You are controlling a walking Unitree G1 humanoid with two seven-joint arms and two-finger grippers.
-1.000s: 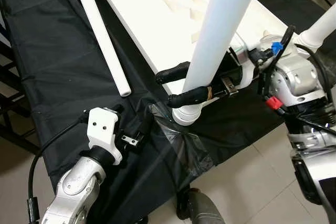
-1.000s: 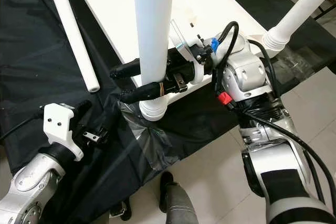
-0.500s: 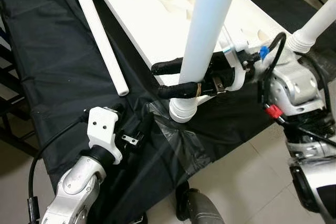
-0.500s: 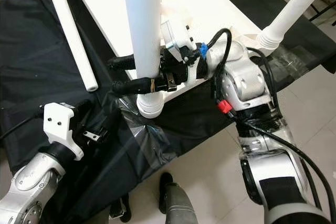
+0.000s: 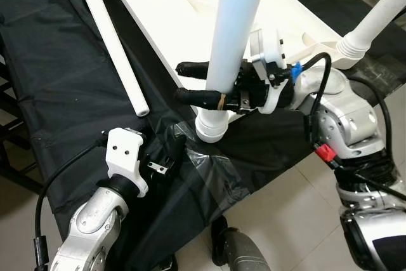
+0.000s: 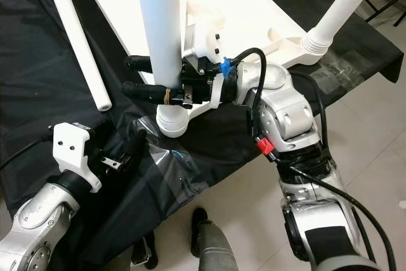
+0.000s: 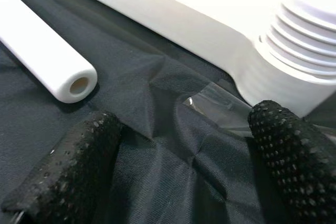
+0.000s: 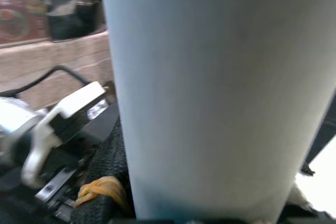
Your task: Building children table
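Right pincer [image 5: 193,84] grips upright white plastic tube leg [image 5: 236,36] at desk's near edge; left pincer [image 5: 166,152] open, idle. Risk: cross-threading if leg tilts in socket.

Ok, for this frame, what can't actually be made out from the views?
- Top of the upright leg: cut off by the upper edge in both eye views.
- Whether its thread is fully seated in the corner socket: too small to tell.
- Middle of the far finger of the right gripper: behind the leg.
- Right wrist view: leg close up, blurred.
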